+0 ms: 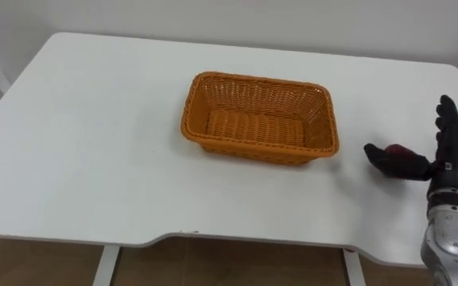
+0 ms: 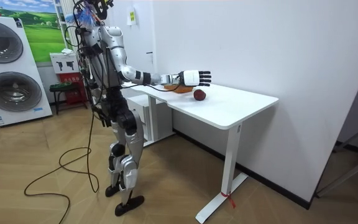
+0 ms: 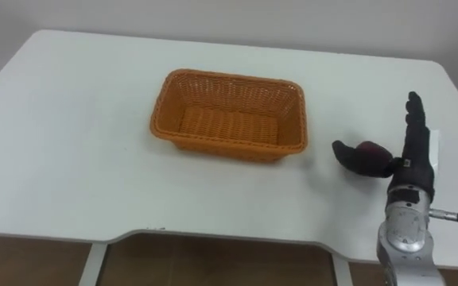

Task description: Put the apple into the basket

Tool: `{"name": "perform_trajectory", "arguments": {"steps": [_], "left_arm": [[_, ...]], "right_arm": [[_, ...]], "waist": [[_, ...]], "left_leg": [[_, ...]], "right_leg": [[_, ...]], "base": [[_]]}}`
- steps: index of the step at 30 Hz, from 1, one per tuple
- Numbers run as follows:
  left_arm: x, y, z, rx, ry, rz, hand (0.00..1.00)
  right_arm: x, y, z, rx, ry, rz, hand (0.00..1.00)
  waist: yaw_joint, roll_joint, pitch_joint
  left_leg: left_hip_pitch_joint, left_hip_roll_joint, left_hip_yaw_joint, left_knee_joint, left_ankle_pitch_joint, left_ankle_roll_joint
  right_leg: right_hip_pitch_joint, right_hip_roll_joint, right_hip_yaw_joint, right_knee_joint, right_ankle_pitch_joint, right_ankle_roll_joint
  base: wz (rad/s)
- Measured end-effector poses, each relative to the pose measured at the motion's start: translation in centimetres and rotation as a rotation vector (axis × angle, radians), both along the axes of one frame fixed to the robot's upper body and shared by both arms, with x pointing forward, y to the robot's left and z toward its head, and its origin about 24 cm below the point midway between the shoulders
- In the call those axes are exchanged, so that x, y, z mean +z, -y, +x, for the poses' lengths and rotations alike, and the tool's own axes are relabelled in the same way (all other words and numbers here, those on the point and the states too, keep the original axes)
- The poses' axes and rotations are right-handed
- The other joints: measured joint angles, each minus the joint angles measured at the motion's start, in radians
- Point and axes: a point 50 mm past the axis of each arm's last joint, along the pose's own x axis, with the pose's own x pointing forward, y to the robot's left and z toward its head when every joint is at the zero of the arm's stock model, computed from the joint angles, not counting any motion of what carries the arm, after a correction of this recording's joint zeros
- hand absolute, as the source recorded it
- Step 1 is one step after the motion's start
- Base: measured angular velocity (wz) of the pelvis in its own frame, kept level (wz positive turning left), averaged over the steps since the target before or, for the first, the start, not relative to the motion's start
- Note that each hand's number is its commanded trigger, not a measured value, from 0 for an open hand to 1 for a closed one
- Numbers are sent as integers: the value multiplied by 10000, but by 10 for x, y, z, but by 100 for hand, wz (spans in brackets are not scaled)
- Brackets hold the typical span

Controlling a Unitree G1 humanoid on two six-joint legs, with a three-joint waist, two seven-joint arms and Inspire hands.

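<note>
A dark red apple (image 1: 401, 150) lies on the white table (image 1: 94, 143), to the right of an empty orange wicker basket (image 1: 253, 148). My right hand (image 1: 454, 152) comes in from the lower right and is open, its fingers straight and pointing away from me. Its thumb (image 1: 382, 160) reaches left along the near side of the apple. In the room view the right hand (image 2: 197, 77) hovers just above the apple (image 2: 199, 94), apart from it. The same apple (image 3: 372, 148) shows in the right eye view beside the right hand (image 3: 414, 163).
The table's front edge runs close below my hand, and its right edge is just beyond it. A wall stands behind the table. In the room view I stand at the table's near side, with a washing machine (image 2: 11, 87) behind me on the room view's left.
</note>
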Motion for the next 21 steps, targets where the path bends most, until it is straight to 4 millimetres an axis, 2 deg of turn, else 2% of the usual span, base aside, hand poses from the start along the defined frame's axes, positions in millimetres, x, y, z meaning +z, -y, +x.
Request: {"name": "perform_trajectory", "arguments": {"steps": [9,13,19,20,21], "left_arm": [[1,0,1,-198,27,-170,0],[2,-3,0,12,34,-93,0],[3,-6,-1,168,36,-20,0],[3,-6,-1,191,36,-13,0],[3,-7,-2,220,38,-2,0]], "right_arm": [[-17,8,-3,196,-1086,136,0],[-27,12,-8,26,-1530,539,0],[-37,17,-14,-115,-2070,701,0],[-38,17,-14,-117,-2088,704,18],[-38,17,-15,-121,-2124,693,46]], "waist": [[-5,-34,-21],[-16,-133,-82],[-39,-170,-56],[-39,-167,-53],[-52,-146,-49]], "left_leg": [[24,4,-7,14,1,-2],[52,5,-28,14,3,-5],[226,-4,-111,-4,2,-4],[224,-2,-113,-1,3,-4],[219,0,-117,-4,2,-5]], "right_leg": [[-4,3,5,3,1,-2],[31,-1,-15,-1,1,-2],[259,-7,-93,-39,1,-2],[259,-7,-100,-36,1,-2],[261,-8,-119,-31,1,-2]], "base": [[0],[0],[2],[0],[0]]}}
